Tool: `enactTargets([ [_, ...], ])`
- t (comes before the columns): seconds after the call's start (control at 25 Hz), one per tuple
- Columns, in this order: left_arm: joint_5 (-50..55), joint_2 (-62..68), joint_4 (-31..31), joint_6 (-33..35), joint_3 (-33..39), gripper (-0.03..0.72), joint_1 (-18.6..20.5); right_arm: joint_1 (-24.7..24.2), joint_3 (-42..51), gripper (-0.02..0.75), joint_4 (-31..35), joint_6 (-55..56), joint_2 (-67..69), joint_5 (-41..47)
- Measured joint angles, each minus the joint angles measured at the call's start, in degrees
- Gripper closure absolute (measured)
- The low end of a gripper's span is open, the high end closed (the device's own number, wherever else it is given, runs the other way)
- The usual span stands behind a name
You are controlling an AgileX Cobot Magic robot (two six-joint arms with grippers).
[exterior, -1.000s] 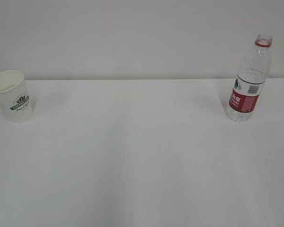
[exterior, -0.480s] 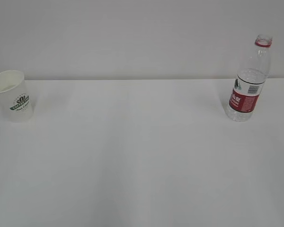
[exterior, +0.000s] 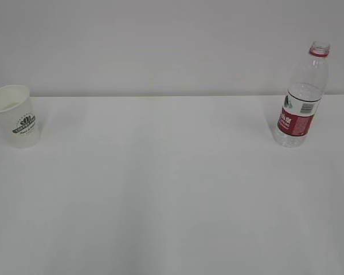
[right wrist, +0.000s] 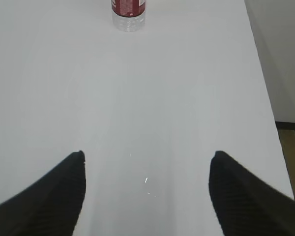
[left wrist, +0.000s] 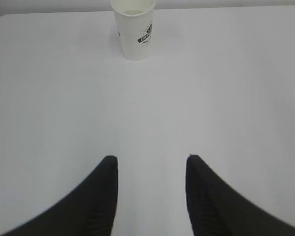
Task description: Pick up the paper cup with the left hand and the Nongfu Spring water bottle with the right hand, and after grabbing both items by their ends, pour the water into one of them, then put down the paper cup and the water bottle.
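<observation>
The paper cup (exterior: 15, 116) stands upright near the left edge of the white surface (exterior: 172, 189), close to its far edge, its green logo facing the exterior camera. Its cream inside shows a little liquid at the bottom, though how much cannot be told. The Nongfu Spring water bottle (exterior: 301, 97) stands upright well apart from it, near the far right corner of the surface, uncapped, with the red neck ring bare at the top and the dark red label low on its body.

Neither arm appears in the exterior view. In the left wrist view the left end effector (left wrist: 151, 194) hangs over bare surface with its jaws apart and nothing between them; the cup (left wrist: 133, 28) stands well ahead of it, near the far edge. In the right wrist view the right end effector (right wrist: 146, 194) is spread wide and empty, the bottle's base (right wrist: 129, 14) well ahead, with the surface's right edge in sight.
</observation>
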Motion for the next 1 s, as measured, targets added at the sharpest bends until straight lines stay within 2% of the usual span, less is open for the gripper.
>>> enactTargets([
  [0.28,-0.4,-0.1,0.0,0.0,0.1,0.36,0.0,0.0,0.0,0.15,0.0,0.0,-6.2,0.1],
  [0.84,-0.4,-0.1,0.0,0.0,0.1,0.36,0.0,0.0,0.0,0.151,0.0,0.1,-6.5,0.4],
  [1.0,-0.4,-0.1,-0.1,0.0,0.1,0.309,0.0,0.0,0.0,0.15,0.0,0.2,-6.5,0.4],
])
